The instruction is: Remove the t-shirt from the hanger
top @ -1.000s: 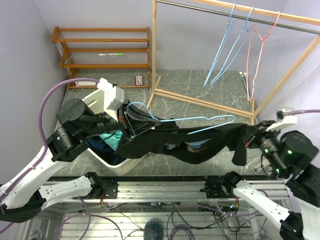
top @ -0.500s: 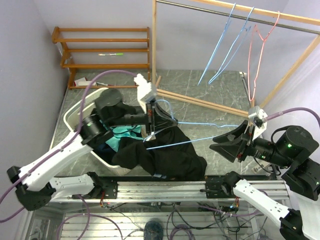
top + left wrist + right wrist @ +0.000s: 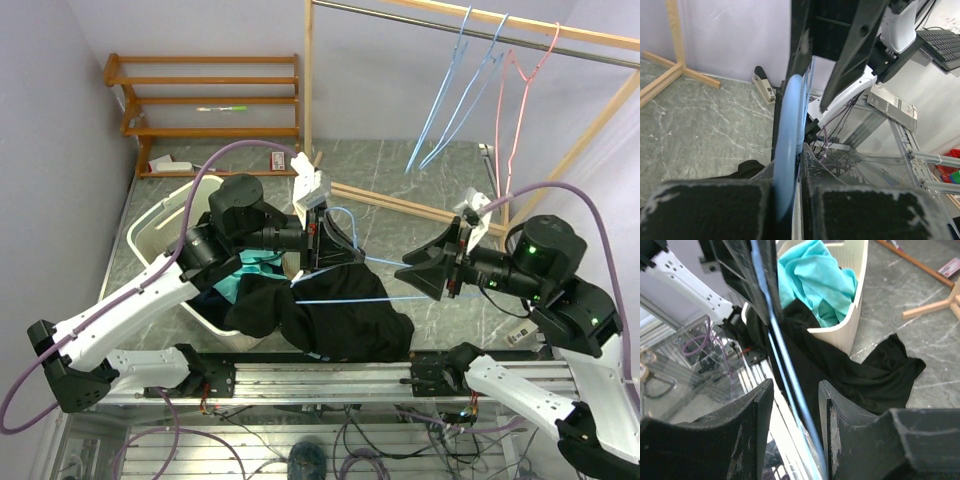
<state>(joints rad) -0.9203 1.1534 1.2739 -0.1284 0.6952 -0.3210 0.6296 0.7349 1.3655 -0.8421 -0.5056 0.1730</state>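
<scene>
The black t-shirt (image 3: 340, 318) lies heaped on the table by the near rail, its left part draped over the basket's rim; in the right wrist view the shirt (image 3: 875, 375) spreads below the fingers. Above it the light blue hanger (image 3: 375, 262) stretches sideways with its wires bare. My left gripper (image 3: 330, 240) is shut on the hanger's left part, and the blue wire (image 3: 789, 150) sits pinched between its pads. My right gripper (image 3: 408, 270) is open at the hanger's right end. The wire (image 3: 790, 385) runs through the gap between its fingers without being clamped.
A white basket (image 3: 150, 235) holding teal cloth (image 3: 255, 262) stands at the left. The wooden rack (image 3: 400, 200) behind carries blue hangers (image 3: 455, 90) and a pink hanger (image 3: 510, 110). A wooden shelf (image 3: 200, 95) stands at the back left.
My right gripper opened and let go of the shirt, which dropped onto the table. The left arm swung right with the hanger, and the right gripper moved left to the hanger's end.
</scene>
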